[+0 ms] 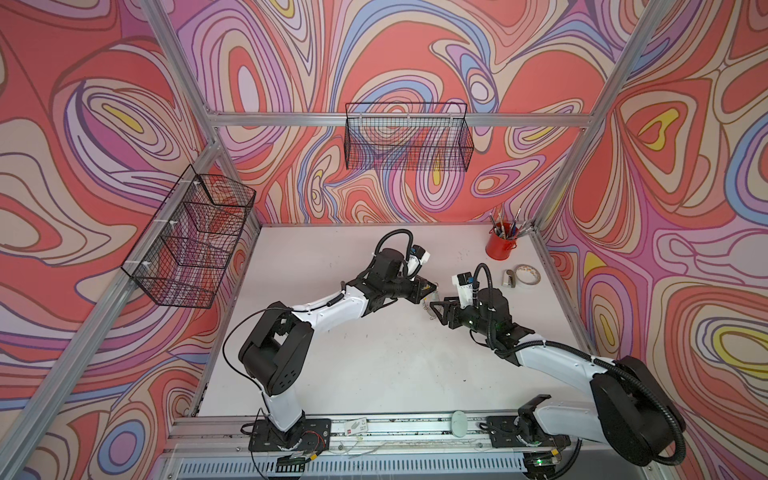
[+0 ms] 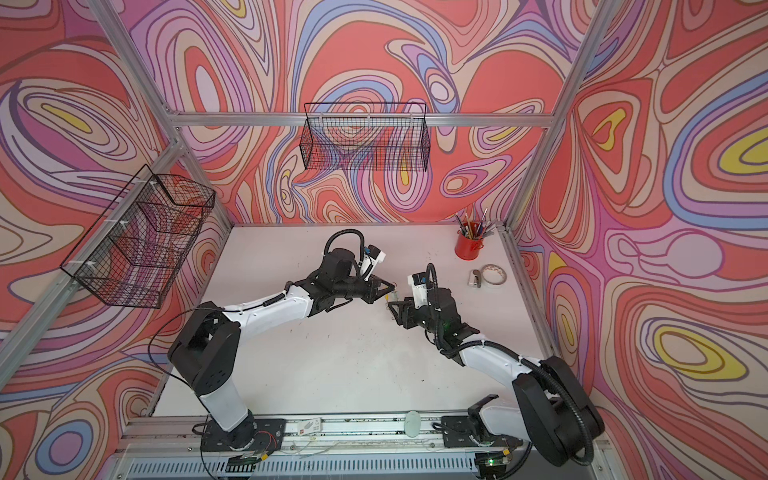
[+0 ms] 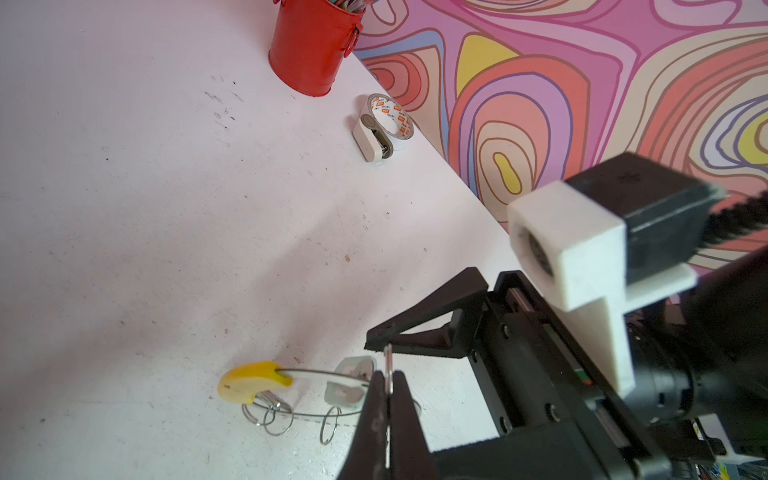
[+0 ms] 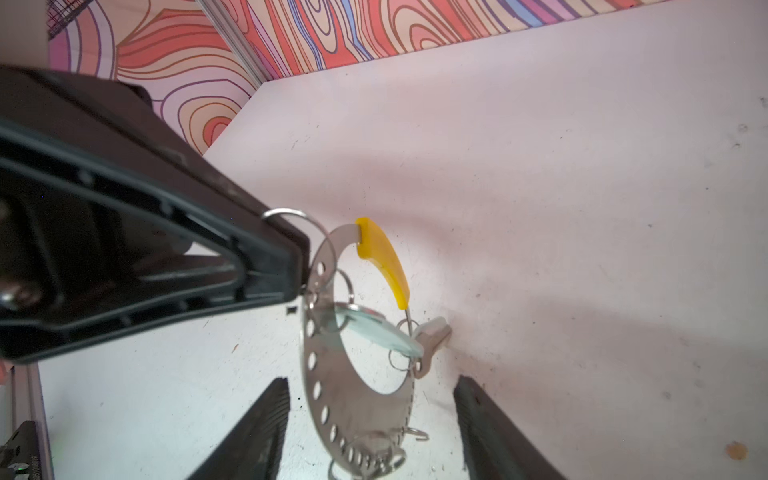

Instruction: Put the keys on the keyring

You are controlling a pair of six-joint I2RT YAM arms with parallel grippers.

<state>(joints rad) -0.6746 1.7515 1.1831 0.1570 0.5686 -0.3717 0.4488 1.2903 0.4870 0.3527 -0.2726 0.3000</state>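
Just right of the worktop's (image 1: 332,365) middle, the keyring (image 4: 320,374) stands on edge between the two grippers, which meet tip to tip in both top views. The left gripper (image 3: 388,374) is pinched fully together on the hoop's flat rim, close to where the yellow sleeve (image 4: 384,262) begins. The right gripper (image 4: 372,380) is spread apart, with one of its fingers (image 4: 257,428) on each side of the hoop's lower part. A gap shows on both sides, narrow on the flat side and wider on the wire side, so it grips nothing. Whether the hoop's bottom edge rests on the worktop cannot be told.

The keyring is a broad, flat, grey metal crescent punched with a row of round holes. It thins to a wire on the far side, where the yellow sleeve curves over the top. Small wire loops (image 3: 270,415) hang from it. One key (image 4: 432,336) lies across the opening: its pale see-through tag (image 4: 374,328) spans the hole and its silver end pokes out past the wire side. Whether it is threaded on cannot be told.
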